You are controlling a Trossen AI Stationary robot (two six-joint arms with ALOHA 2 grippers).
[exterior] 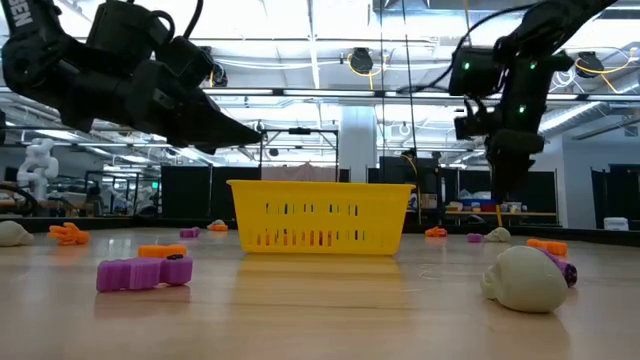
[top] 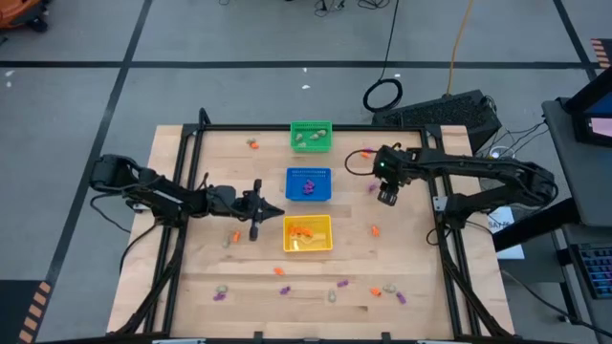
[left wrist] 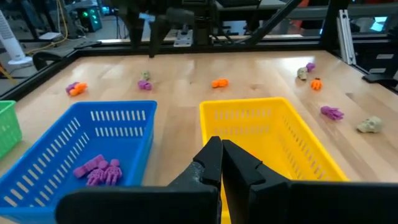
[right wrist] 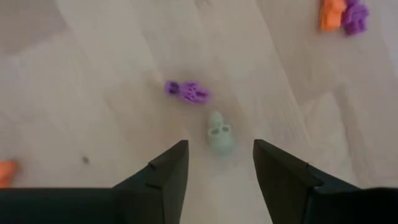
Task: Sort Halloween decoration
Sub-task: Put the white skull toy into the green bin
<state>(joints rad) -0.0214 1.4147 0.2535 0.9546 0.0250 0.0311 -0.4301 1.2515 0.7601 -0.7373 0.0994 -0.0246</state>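
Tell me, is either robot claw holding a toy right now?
No. The left gripper is shut on nothing beside the yellow basket. The right gripper is open above a pale skull.

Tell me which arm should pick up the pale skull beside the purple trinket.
Right. The right gripper hangs directly over the pale skull, jaws open either side of it, the purple trinket just beyond. The left gripper is shut, over by the yellow basket.
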